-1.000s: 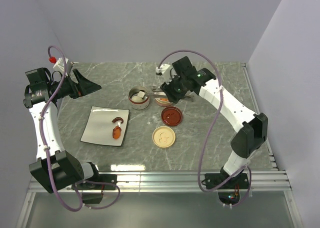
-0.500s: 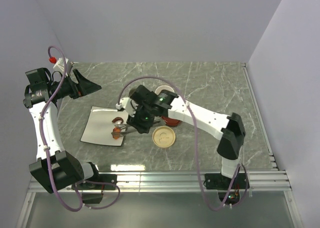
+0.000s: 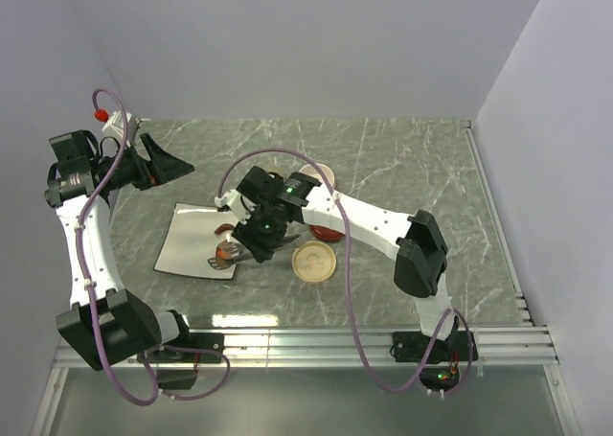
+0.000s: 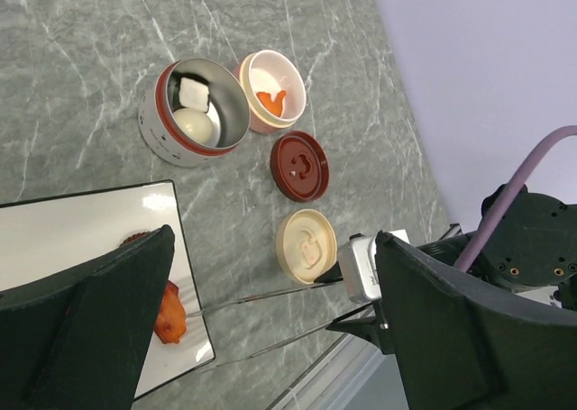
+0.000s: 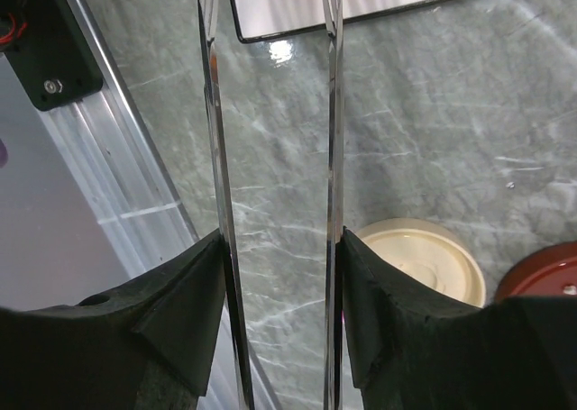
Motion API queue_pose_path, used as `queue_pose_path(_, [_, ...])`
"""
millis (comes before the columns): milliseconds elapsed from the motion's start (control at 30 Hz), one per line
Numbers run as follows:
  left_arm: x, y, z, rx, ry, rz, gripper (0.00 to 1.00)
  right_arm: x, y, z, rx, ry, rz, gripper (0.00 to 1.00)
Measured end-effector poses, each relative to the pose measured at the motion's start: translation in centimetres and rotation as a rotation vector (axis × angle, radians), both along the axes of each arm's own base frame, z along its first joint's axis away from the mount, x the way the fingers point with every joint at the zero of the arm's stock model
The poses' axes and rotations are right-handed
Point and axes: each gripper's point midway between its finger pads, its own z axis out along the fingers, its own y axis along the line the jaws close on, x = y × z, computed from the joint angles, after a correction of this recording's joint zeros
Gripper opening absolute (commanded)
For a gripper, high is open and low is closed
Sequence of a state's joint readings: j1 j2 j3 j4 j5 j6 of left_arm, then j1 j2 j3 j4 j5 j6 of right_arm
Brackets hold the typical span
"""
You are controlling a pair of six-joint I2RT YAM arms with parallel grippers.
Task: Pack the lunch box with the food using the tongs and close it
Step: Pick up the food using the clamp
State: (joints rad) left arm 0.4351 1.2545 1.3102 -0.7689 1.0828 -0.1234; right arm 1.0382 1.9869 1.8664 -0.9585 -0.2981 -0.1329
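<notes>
We are clenching the right end effector (image 5: pixel 275 266) on the tongs (image 5: pixel 216 113), aiming their tips at the orange piece (image 4: pixel 169 313) by the near edge of the plate (image 3: pixel 187 240) to pinch it, while the left end effector (image 3: pixel 168 163) is waiting released near the far-left corner of the surface (image 3: pixel 402 158).

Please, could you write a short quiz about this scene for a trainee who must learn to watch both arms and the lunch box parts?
1. True or false: the left gripper holds the tongs.
2. What lies inside the steel container? A) a white ball and a white cube; B) a banana; C) nothing.
3. How many loose lids are in view, and of which colours?
Key: 1 false: the right gripper holds them between its fingers; the left one is open and empty. 2 A. 3 two: a red lid and a cream lid.
</notes>
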Motion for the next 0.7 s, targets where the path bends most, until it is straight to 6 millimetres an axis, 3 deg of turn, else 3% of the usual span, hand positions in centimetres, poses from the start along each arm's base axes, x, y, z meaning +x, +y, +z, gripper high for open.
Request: queue_pose_path(700, [-0.3,0.0,-0.9,0.002,0.017,0.003,0.99,1.0,0.0,-1.2,-0.039,0.019,-0.120,0.62])
